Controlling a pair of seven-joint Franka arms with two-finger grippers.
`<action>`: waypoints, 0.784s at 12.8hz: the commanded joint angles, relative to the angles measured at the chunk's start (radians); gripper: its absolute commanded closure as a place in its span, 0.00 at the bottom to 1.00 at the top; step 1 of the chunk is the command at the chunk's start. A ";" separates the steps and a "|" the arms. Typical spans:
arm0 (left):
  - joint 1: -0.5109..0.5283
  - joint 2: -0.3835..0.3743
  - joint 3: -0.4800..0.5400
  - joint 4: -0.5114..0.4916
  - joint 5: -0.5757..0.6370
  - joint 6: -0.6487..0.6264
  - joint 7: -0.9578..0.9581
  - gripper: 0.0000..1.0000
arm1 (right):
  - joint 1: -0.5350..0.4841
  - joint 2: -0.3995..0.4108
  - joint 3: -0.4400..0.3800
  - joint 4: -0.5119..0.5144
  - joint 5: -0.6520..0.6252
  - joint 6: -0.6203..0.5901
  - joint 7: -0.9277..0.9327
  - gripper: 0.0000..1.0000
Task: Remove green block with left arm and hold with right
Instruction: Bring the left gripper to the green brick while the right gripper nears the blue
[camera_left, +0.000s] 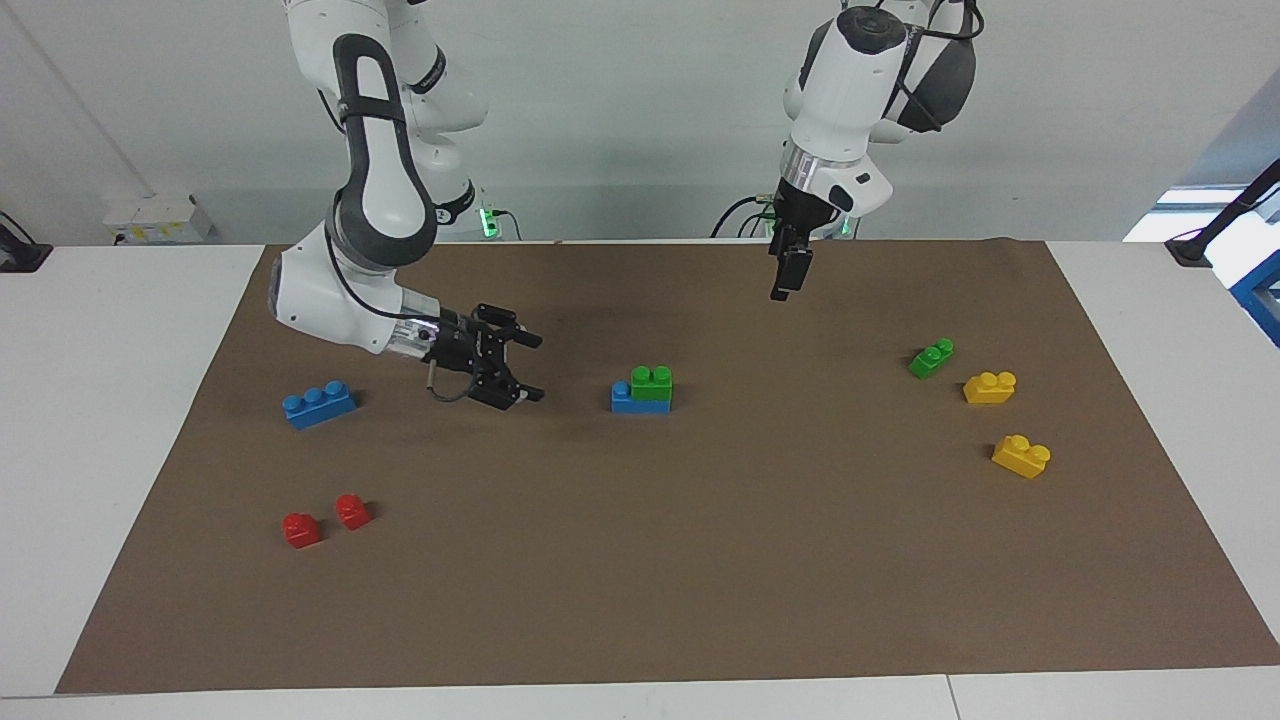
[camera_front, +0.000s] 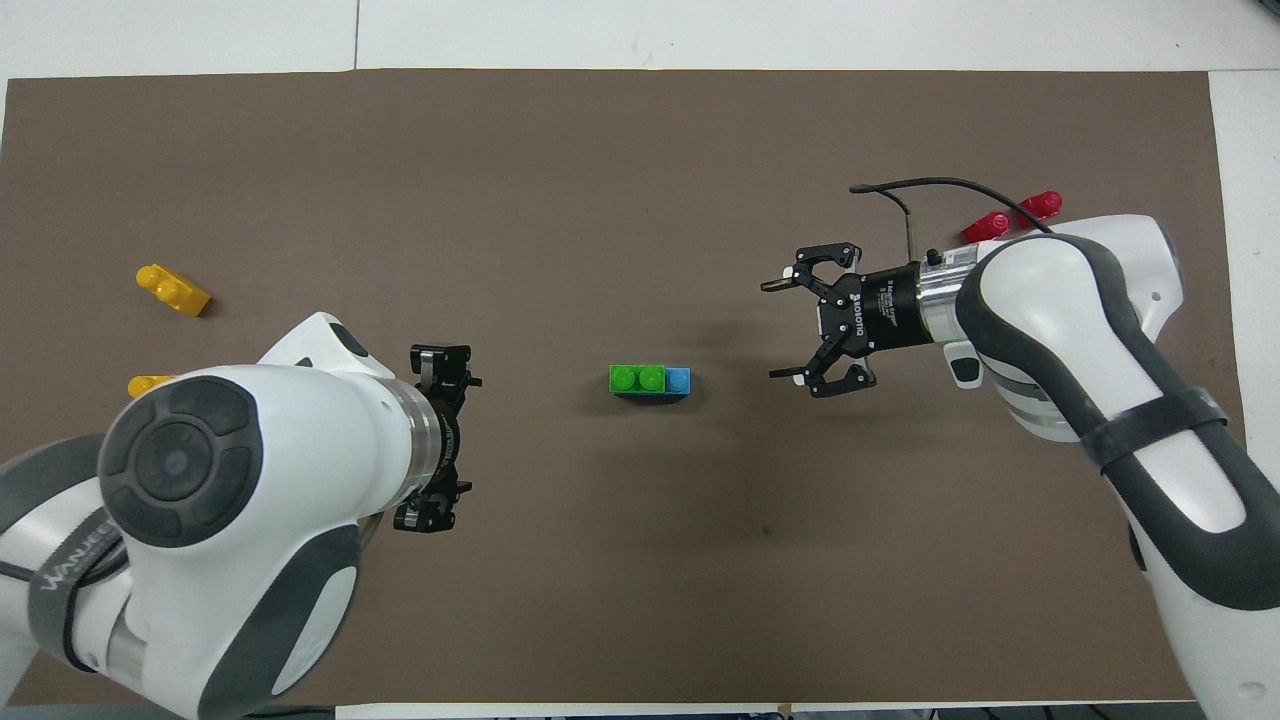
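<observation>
The green block (camera_left: 652, 383) (camera_front: 636, 379), bright green with two studs, sits pressed on top of a blue brick (camera_left: 626, 400) (camera_front: 678, 380) in the middle of the brown mat. My right gripper (camera_left: 540, 368) (camera_front: 778, 331) is open, low over the mat and tilted about halfway over. It points at the stack from the right arm's end, with a gap between them. My left gripper (camera_left: 782, 285) (camera_front: 462, 435) hangs open and points down, high over bare mat toward the left arm's end from the stack. Nothing is held.
A slim darker green brick (camera_left: 931, 357) and two yellow bricks (camera_left: 990, 387) (camera_left: 1021, 455) lie toward the left arm's end. A long blue brick (camera_left: 319, 404) and two red bricks (camera_left: 301, 530) (camera_left: 352, 511) lie toward the right arm's end. The brown mat (camera_left: 640, 560) covers most of the table.
</observation>
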 joint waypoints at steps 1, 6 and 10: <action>-0.063 0.057 0.014 -0.006 -0.001 0.074 -0.097 0.00 | 0.044 0.066 0.000 0.047 0.056 0.061 -0.024 0.00; -0.134 0.168 0.013 0.016 0.022 0.187 -0.267 0.00 | 0.100 0.112 0.000 0.068 0.103 0.152 -0.024 0.00; -0.158 0.219 0.014 0.053 0.023 0.224 -0.318 0.00 | 0.124 0.140 0.000 0.064 0.109 0.180 -0.044 0.00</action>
